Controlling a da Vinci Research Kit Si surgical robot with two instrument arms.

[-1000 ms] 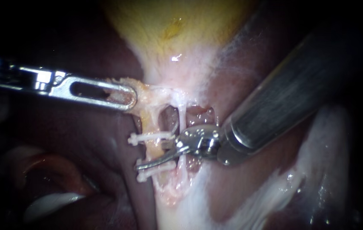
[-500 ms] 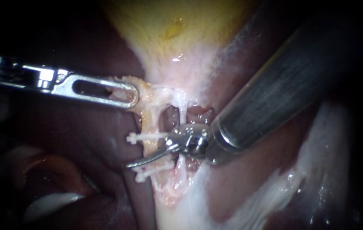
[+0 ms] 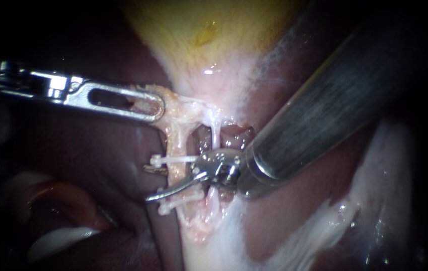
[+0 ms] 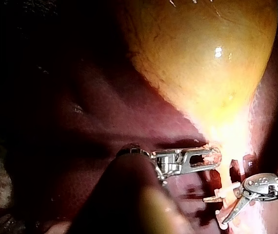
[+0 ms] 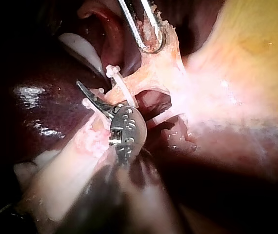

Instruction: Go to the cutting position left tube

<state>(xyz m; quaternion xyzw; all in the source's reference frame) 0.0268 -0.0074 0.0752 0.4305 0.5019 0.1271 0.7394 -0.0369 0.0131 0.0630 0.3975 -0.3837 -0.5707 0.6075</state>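
My left instrument (image 3: 148, 106): jaws pinching tissue (image 3: 176, 111) | my right instrument (image 3: 154, 183): blades spread astride left tube (image 3: 175, 148), between 2 clips (image 3: 171, 160)

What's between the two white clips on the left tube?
Endoscope view: a short stretch of left tube between the upper clip and lower clip, with the right instrument's visible blade lying across it.
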